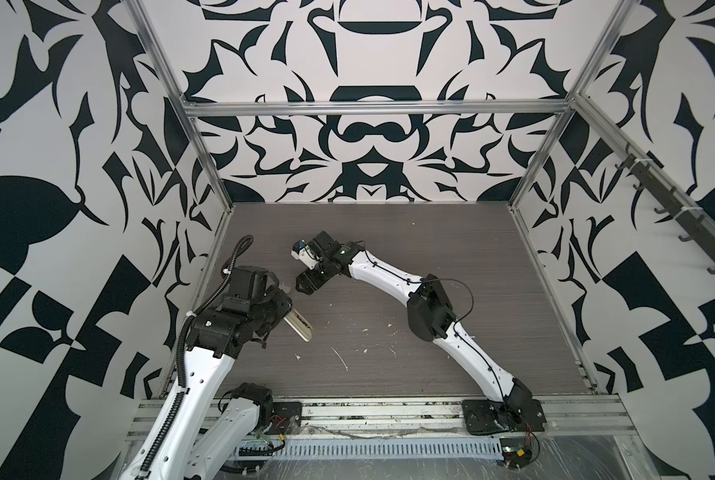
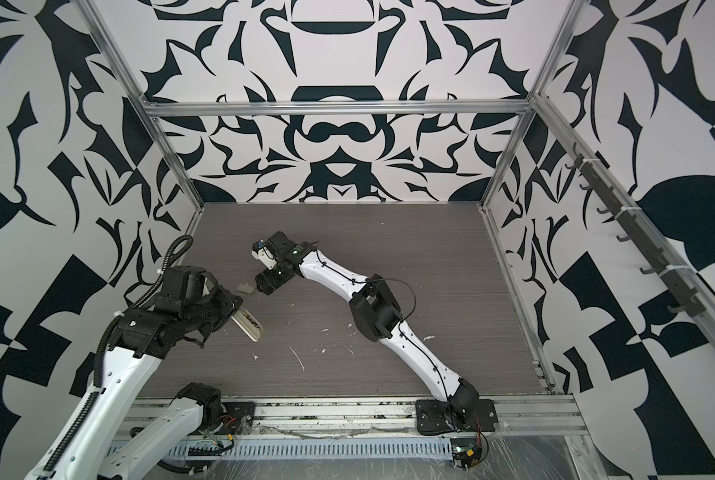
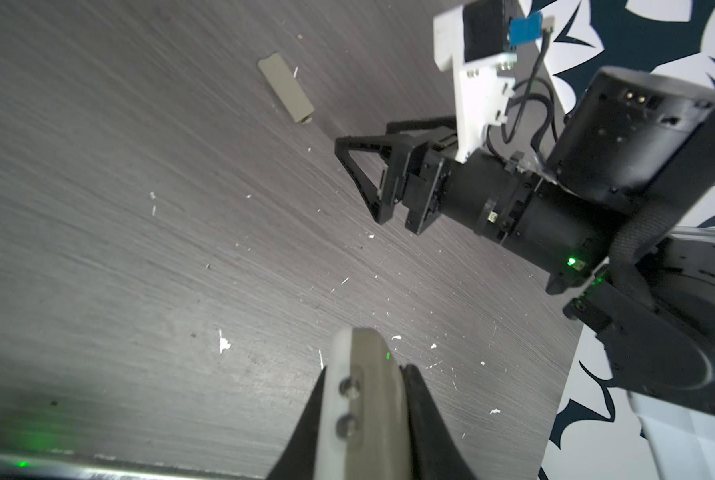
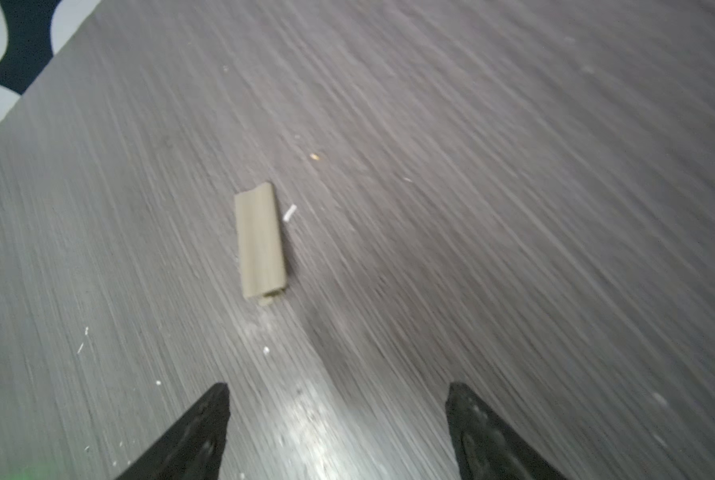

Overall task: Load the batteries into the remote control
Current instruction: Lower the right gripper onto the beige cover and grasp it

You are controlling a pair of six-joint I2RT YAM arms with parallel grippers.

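Clamping the remote control [image 1: 299,327], whose free end juts ahead of the jaws, the left gripper [image 3: 366,370] holds seemingly light, stiff, slippery plastic, best squeezed across its body; the right gripper [image 4: 337,386] gapes open.

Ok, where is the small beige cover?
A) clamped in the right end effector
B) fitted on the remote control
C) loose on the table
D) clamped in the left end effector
C: the beige cover lies flat on the table, ahead of the open right end effector; the left end effector grips the remote control.
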